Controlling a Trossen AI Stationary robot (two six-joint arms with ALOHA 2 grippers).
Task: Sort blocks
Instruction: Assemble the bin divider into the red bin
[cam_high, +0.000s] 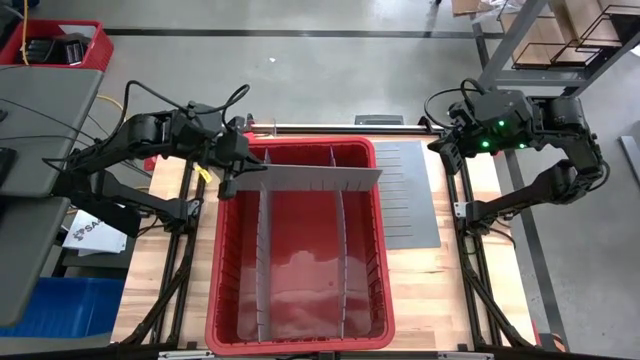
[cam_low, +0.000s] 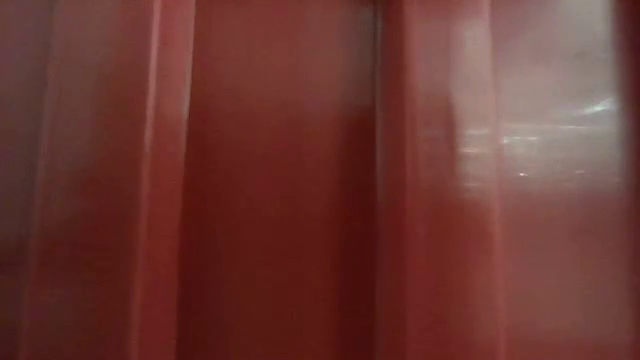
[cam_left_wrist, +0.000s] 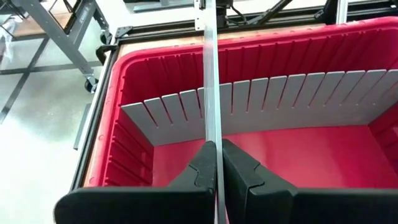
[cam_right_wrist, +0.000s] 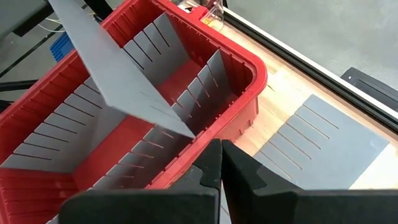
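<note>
No blocks show in any view. A large red bin sits mid-table with two grey dividers standing lengthwise inside it. My left gripper, over the bin's far left corner, is shut on a grey slotted divider sheet that reaches across the bin's far part. My right gripper hangs shut with nothing in it, above the table beyond the bin's far right corner. The low view is filled by the bin's red wall. My left gripper pinches the divider sheet between its two fingers at the sheet's left end, one finger on each face. The fingers come from the table's left, slanting down, in line with the sheet's length. The sheet is lifted over the bin and runs toward the table's right.
Another grey slotted sheet lies flat on the wooden table right of the bin. A blue bin stands off the table's left side, a red crate at the far left. Metal rails run along both sides of the bin.
</note>
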